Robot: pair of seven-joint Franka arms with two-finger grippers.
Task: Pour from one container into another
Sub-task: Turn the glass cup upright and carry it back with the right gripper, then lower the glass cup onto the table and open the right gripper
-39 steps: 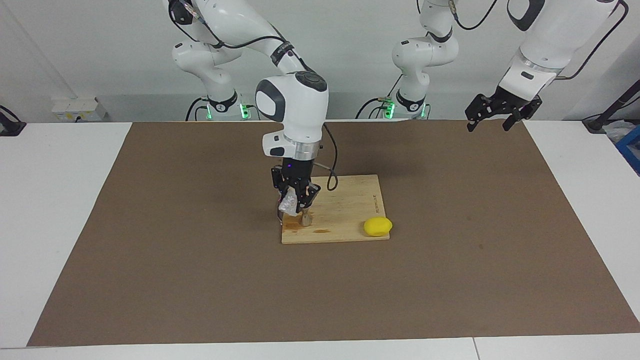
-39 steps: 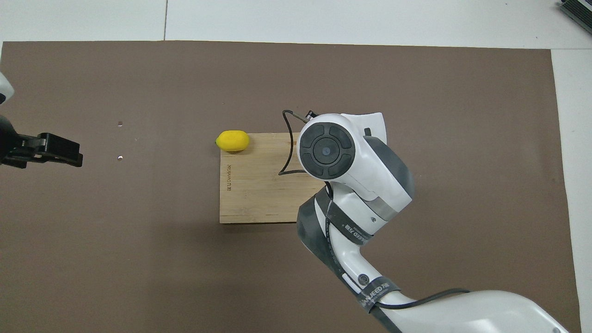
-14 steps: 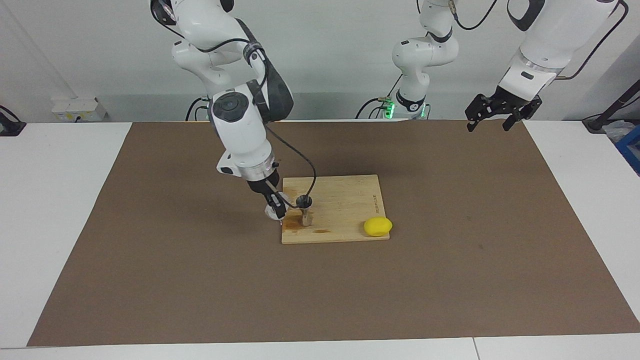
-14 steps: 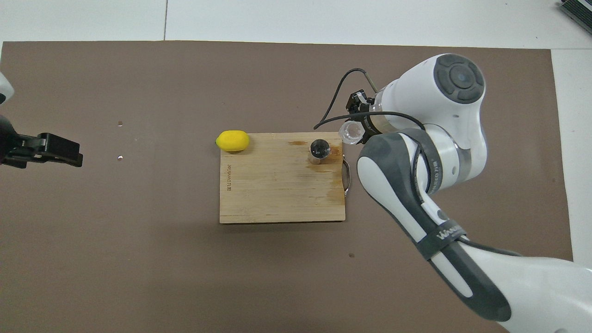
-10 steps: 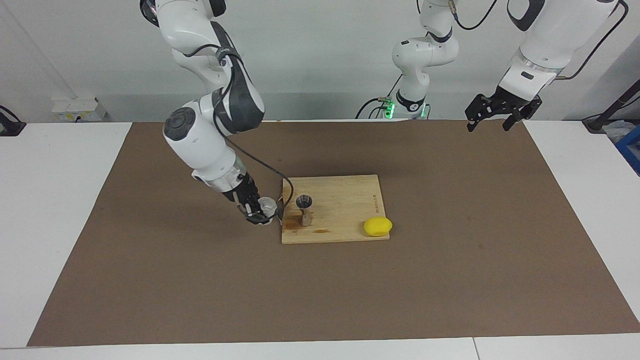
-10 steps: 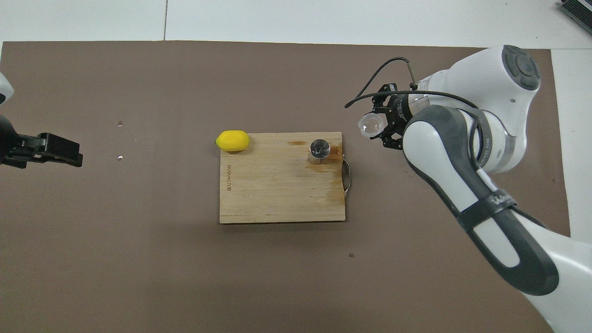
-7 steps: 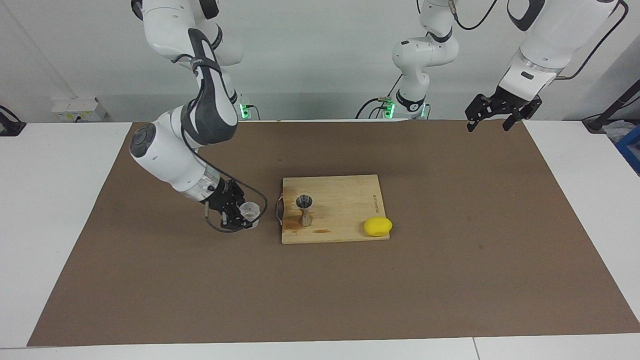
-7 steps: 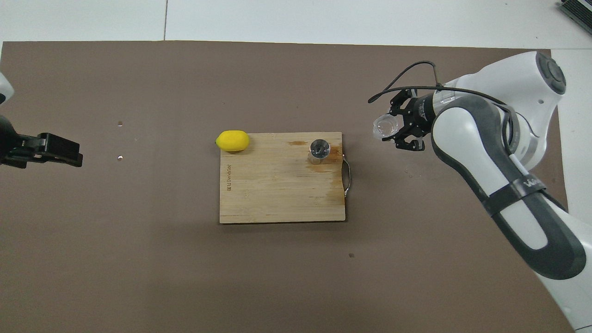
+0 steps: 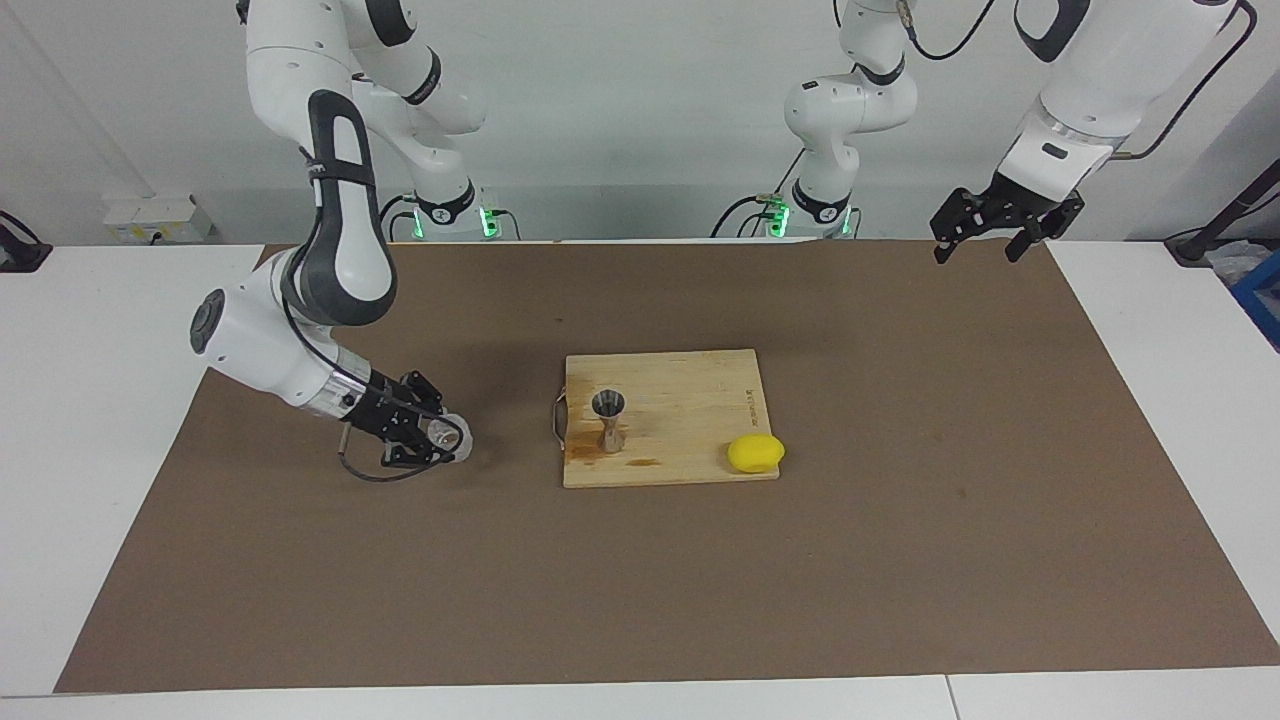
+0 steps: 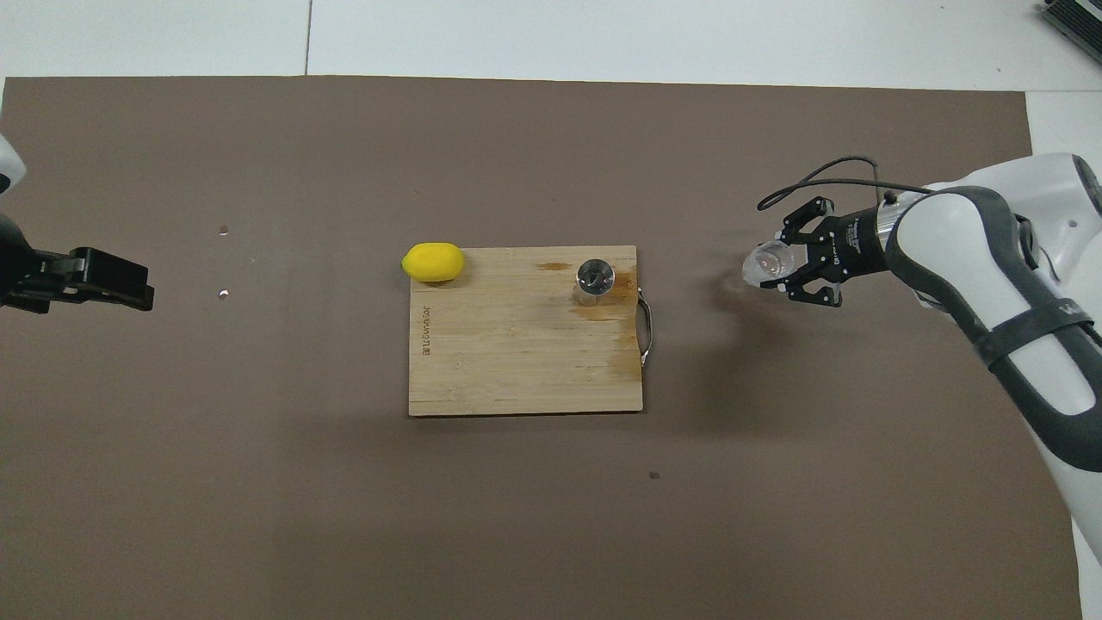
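Moved: the right gripper (image 9: pixel 432 437) has carried the clear cup (image 9: pixel 447 436) off the cutting board (image 9: pixel 690 385) to the mat (image 9: pixel 400 580) at the right arm's end, roughly nine o'clock from the board in the facing view.
Right gripper: closed on the clear cup, which lies tilted on its side, low over the mat.
Left gripper: (image 9: pixel 990 225) waits raised over the mat's corner near its own base, fingers spread wide, holding nothing.
Jigger: (image 9: pixel 608 420) upright on the board, near the handle (image 9: pixel 556 420) edge.
Lemon: (image 9: pixel 755 453) at the board's corner, about three o'clock from the jigger.
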